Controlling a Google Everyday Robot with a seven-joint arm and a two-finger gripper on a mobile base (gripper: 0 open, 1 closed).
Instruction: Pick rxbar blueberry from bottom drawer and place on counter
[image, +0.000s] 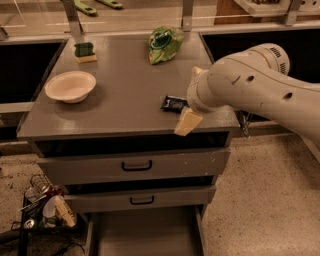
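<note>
The rxbar blueberry (173, 103), a dark wrapper with pale print, lies flat on the counter (120, 95) near its front right. Its right end is hidden behind my arm. My gripper (190, 99) hovers at the bar's right end, just over the counter's front right edge. Its two tan fingers stand wide apart, one fingertip (187, 122) low in front of the counter edge and the other (196, 72) behind. They hold nothing. The bottom drawer (145, 232) is pulled open below, and its grey floor is bare.
A white bowl (70, 86) sits at the counter's left. A green-and-yellow sponge (85, 51) is at the back left and a green chip bag (163, 44) at the back. Two shut drawers with black handles (136, 165) lie under the counter. A wire rack of clutter (42, 207) stands on the floor at left.
</note>
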